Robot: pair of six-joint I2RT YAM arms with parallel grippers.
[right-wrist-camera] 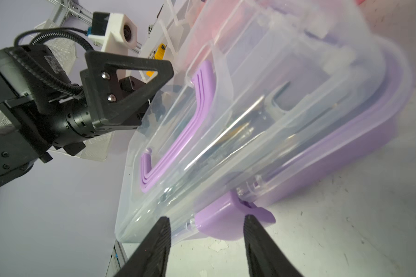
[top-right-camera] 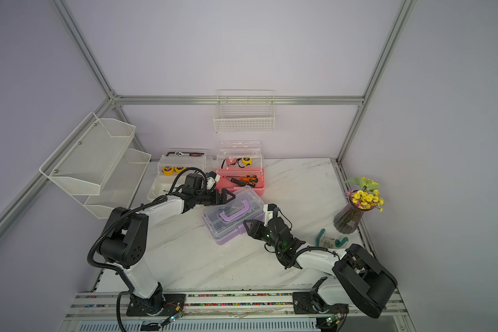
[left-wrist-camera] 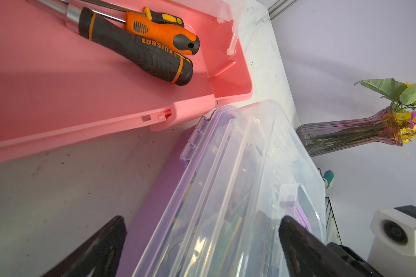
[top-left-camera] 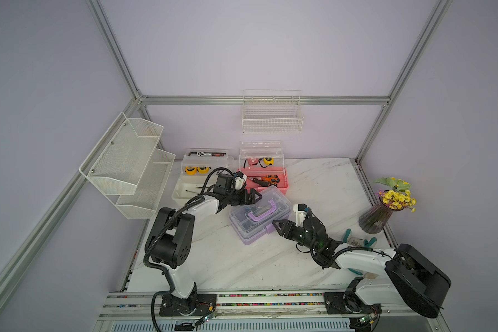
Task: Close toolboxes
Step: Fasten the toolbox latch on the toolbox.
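Purple toolbox (top-left-camera: 259, 214), lid down; pink toolbox (top-left-camera: 266, 179) and white toolbox (top-left-camera: 190, 186) gape open behind it. Left gripper (top-left-camera: 255, 197), jaws wide, straddles its rear edge. Right gripper (top-left-camera: 277, 224), jaws apart, brackets its front latch (right-wrist-camera: 252, 211). Best move: squeeze the tab squarely while the rear stays braced.

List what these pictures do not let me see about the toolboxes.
- Purple toolbox contents: blurred behind its clear lid, right wrist view; too small in top views.
- White toolbox front: hidden by the left arm, both top views.
- Purple latch: whether it is snapped shut is unclear, right wrist view.
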